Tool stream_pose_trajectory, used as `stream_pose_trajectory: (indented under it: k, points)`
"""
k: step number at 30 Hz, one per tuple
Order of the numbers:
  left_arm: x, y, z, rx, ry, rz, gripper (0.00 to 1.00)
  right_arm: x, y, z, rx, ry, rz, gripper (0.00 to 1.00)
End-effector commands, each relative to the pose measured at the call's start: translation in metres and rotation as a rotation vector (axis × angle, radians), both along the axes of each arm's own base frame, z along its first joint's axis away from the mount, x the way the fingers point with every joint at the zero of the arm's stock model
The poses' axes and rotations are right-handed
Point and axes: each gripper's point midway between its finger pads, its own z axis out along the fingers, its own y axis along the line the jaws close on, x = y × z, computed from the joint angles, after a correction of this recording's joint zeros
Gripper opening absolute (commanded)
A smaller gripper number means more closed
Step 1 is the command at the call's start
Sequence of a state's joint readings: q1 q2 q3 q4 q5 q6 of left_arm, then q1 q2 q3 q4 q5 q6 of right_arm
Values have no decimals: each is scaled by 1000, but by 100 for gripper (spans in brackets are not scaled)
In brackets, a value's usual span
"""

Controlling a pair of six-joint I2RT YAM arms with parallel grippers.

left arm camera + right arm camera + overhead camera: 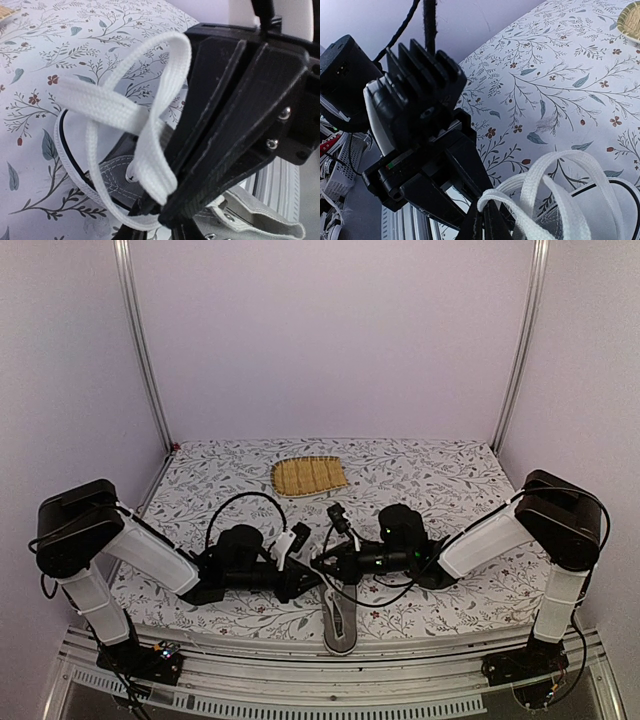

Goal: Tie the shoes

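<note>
**Both grippers meet at the laces above the sneaker**

Your sneaker (339, 625) sits at the middle of the tabletop's (450, 480) near edge. Its length runs from far to near, and its near end is right at that edge. Both arms reach in low from their sides and meet just above the shoe's far end.

Your right gripper (322, 562) has its fingers pressed together on the laces (125, 107). In the right wrist view, white loops spring out from its closed tips and arch over the grey canvas. From the left wrist view you see the same flat white strands crossing one another. One wide loop stands up over the shoe, and another strand trails down along the white rubber rim.

Your left gripper (303, 578) comes in from the opposite side, its tips just beside the right one's and at the same bunch of lace. Its own fingers are mostly cut off at the bottom of its wrist view, and the other gripper's body fills much of that picture. Its fingers stand slightly apart, but you cannot tell from here whether they are closing.

The bamboo mat (310, 476) lies near the middle of the far edge, well apart from the sneaker and both arms.
</note>
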State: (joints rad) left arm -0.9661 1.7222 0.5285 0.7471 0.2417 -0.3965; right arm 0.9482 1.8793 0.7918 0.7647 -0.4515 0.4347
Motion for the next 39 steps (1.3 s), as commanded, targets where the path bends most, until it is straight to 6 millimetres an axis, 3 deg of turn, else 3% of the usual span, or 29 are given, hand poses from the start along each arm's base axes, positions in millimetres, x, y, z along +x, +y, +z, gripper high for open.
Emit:
stream_pose_trajectory:
  k: [1,6,13,17,23,26,29,33,36,39]
  points:
    - [1,-9,10,-31,-40,-11,15,4,2,-1,4,13,-2,2]
    - [1,-10,10,-33,-41,-13,0,4,1,-1,4,12,-4,2]
    - [2,3,10,-19,-31,37,0,9,-5,4,-16,0,-36,3]
    - [-1,10,-1,48,14,55,0,10,-15,10,-69,-30,-57,18]
    - [-9,24,-19,133,72,59,0,1,-35,33,-114,-103,-33,47]
    - [-10,30,-24,167,90,72,0,1,-48,37,-148,-128,-49,53]
    - [-11,36,-27,193,102,89,0,17,-72,26,-223,-130,-137,55]
    - [-11,42,-28,214,108,105,0,40,-103,-4,-315,-59,-242,51]
    - [-11,43,-27,215,109,109,0,46,-110,-24,-367,-11,-255,48]
    - [-11,42,-25,210,107,106,0,47,-105,-38,-383,20,-225,46]
